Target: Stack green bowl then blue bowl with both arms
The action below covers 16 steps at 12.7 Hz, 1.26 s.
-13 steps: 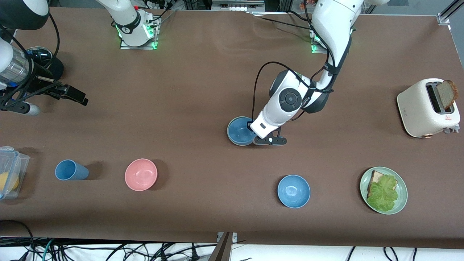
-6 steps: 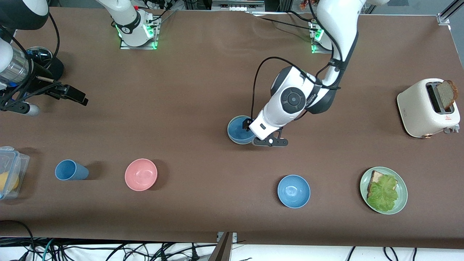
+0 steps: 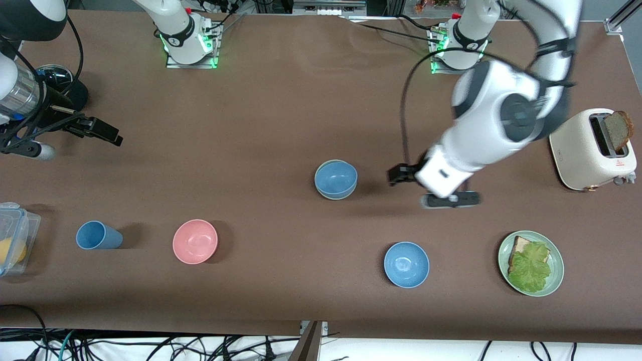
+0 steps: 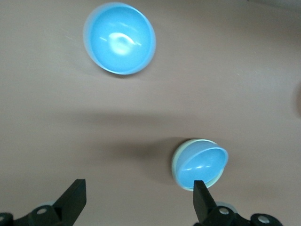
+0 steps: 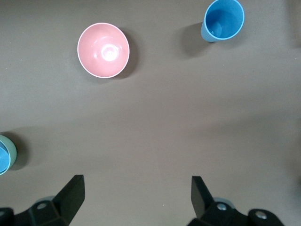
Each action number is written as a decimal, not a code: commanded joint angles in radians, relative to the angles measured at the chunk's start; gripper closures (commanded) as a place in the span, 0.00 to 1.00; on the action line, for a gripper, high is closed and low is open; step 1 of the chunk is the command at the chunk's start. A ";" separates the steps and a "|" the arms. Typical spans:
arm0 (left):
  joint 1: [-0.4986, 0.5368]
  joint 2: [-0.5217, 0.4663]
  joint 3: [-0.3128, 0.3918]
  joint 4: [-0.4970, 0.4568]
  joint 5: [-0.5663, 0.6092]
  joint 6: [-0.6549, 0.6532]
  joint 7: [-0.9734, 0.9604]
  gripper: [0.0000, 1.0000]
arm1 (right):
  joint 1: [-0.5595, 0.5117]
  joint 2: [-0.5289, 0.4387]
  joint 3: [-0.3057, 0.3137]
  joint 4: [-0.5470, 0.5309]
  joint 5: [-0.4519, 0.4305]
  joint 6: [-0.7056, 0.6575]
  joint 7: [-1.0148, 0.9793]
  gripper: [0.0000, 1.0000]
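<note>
The dusty blue bowl [image 3: 335,178] sits nested in the pale green bowl [image 3: 335,197] at the table's middle. Only the green rim shows around it. In the left wrist view the blue bowl [image 4: 203,165] lies inside the green rim [image 4: 175,162], just past one fingertip. My left gripper [image 3: 399,176] is open and empty in the air, beside the stack toward the left arm's end; it also shows in the left wrist view [image 4: 139,195]. My right gripper [image 3: 100,131] is open and empty, raised at the right arm's end, and waits; the right wrist view [image 5: 136,195] shows bare table between its fingers.
A brighter blue bowl [image 3: 406,264] and a green plate with bread and lettuce [image 3: 553,284] lie nearer the front camera. A pink bowl [image 3: 195,241], blue cup [image 3: 96,235] and plastic box [image 3: 26,220] are toward the right arm's end. A toaster [image 3: 577,150] stands at the left arm's end.
My left gripper has left the rim of the stacked bowls, risen and swung toward the left arm's end. The stack stays put. The right arm has not moved.
</note>
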 commanded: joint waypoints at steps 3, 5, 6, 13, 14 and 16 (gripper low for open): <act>0.178 -0.111 -0.022 0.005 0.123 -0.151 0.190 0.00 | -0.005 0.003 -0.002 0.013 0.019 -0.004 -0.010 0.00; 0.243 -0.145 -0.023 0.005 0.156 -0.199 0.330 0.00 | -0.005 0.003 -0.002 0.013 0.019 -0.003 -0.008 0.00; 0.266 -0.159 -0.023 0.002 0.195 -0.211 0.370 0.00 | -0.005 0.003 -0.002 0.012 0.019 -0.004 -0.008 0.00; 0.317 -0.179 -0.023 -0.024 0.200 -0.231 0.372 0.00 | 0.008 -0.003 0.023 0.010 -0.062 0.046 -0.016 0.00; 0.314 -0.177 -0.023 -0.018 0.198 -0.245 0.374 0.00 | 0.008 -0.005 0.023 0.010 -0.065 0.051 -0.045 0.00; 0.309 -0.171 -0.023 -0.016 0.198 -0.245 0.371 0.00 | 0.008 -0.005 0.021 0.010 -0.065 0.063 -0.077 0.00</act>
